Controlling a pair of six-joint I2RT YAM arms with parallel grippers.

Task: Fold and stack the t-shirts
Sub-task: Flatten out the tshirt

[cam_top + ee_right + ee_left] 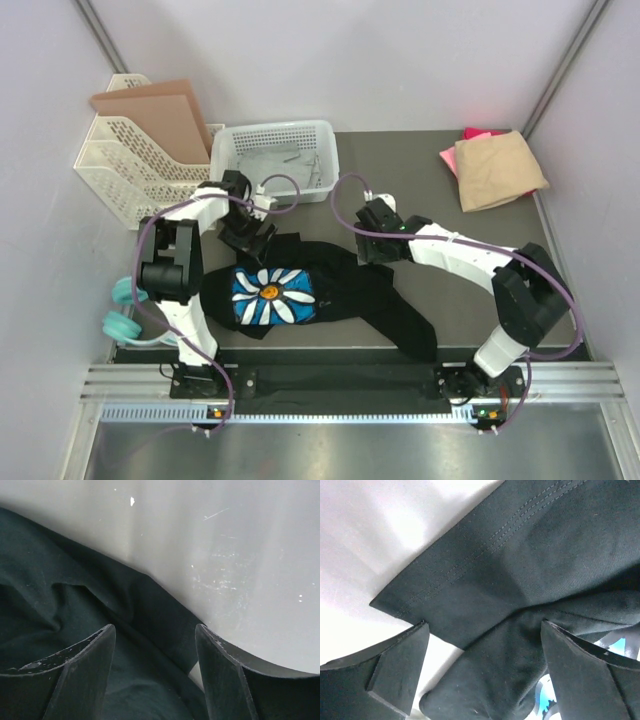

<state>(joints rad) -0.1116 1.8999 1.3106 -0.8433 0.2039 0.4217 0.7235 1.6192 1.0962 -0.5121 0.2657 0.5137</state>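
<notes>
The black t-shirt (370, 295) lies crumpled near the table's front, its blue-and-white flower print (272, 295) facing up. My left gripper (248, 240) is open just over the shirt's upper left edge; its wrist view shows a stitched hem (485, 545) and folds of black cloth (490, 675) between the open jaws. My right gripper (374, 250) is open over the shirt's upper right edge; black cloth (75, 605) lies under and between its jaws. The folded tan t-shirt (498, 170) rests on the pink one (455, 158) at the back right.
A white mesh basket (275, 160) stands at the back centre. A white file rack with brown cardboard sheets (150, 120) stands at the back left. Teal headphones (125, 310) lie at the table's front left corner. Bare grey table (450, 215) lies between the shirts.
</notes>
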